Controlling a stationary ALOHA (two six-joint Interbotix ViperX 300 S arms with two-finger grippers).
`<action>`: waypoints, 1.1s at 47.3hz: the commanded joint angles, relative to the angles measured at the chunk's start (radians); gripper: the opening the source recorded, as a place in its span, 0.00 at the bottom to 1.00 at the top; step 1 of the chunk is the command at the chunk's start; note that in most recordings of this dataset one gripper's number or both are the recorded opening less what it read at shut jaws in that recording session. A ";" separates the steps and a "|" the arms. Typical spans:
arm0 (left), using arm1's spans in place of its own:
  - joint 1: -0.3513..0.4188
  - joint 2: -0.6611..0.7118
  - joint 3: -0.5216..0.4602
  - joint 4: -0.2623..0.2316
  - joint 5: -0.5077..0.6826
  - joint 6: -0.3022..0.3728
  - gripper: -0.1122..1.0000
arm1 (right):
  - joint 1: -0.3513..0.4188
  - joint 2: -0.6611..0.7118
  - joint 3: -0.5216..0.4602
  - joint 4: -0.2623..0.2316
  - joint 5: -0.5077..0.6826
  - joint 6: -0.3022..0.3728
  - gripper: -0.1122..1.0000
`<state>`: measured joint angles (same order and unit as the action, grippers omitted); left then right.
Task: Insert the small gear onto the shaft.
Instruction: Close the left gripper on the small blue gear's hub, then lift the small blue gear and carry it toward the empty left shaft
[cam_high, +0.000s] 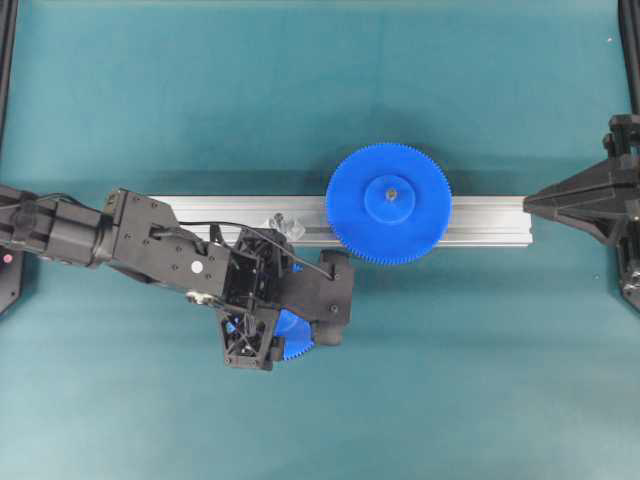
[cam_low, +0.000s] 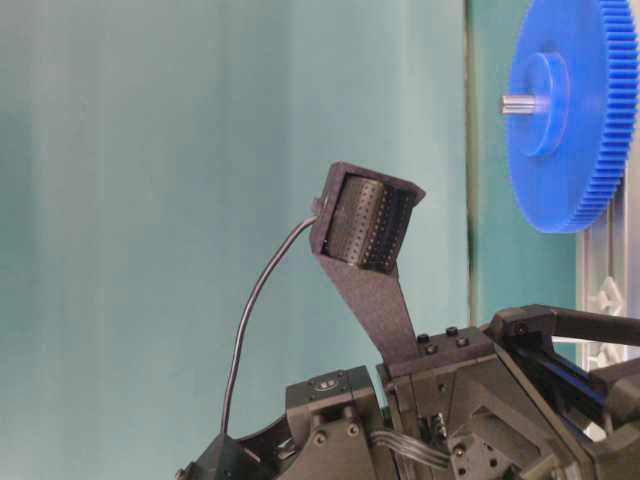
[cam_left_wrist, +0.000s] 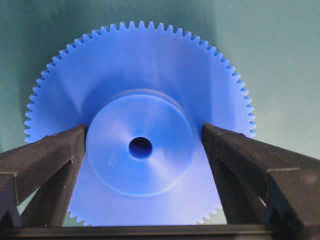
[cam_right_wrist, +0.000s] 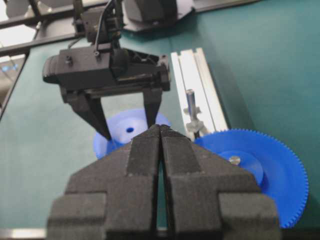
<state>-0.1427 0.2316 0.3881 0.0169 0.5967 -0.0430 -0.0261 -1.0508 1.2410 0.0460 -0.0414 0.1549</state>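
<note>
The small gear lies flat on the green mat, hub up, its dark centre hole showing. My left gripper is open and lowered over it, one finger on each side of the raised hub, the right one a little off it. From overhead only a blue edge of the small gear shows under the left gripper. The shaft stands bare on its clear base on the rail, just beyond the left gripper. In the right wrist view the shaft rises beside the small gear. My right gripper is shut and holds nothing.
A bigger blue gear with a grey pin in its hub sits on the aluminium rail, to the right of the shaft. The right gripper hovers at the rail's right end. Green mat surrounds everything.
</note>
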 joint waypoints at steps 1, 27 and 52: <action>0.003 -0.017 -0.005 0.002 0.000 0.000 0.94 | -0.002 0.005 -0.011 0.002 -0.003 0.009 0.14; 0.002 -0.014 -0.005 0.002 0.003 -0.002 0.93 | -0.002 0.005 -0.011 0.000 -0.005 0.008 0.14; 0.002 -0.014 -0.018 0.002 0.023 -0.011 0.72 | -0.002 0.005 -0.012 0.000 -0.005 0.009 0.14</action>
<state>-0.1381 0.2316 0.3820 0.0169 0.6182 -0.0537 -0.0261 -1.0508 1.2410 0.0460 -0.0414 0.1565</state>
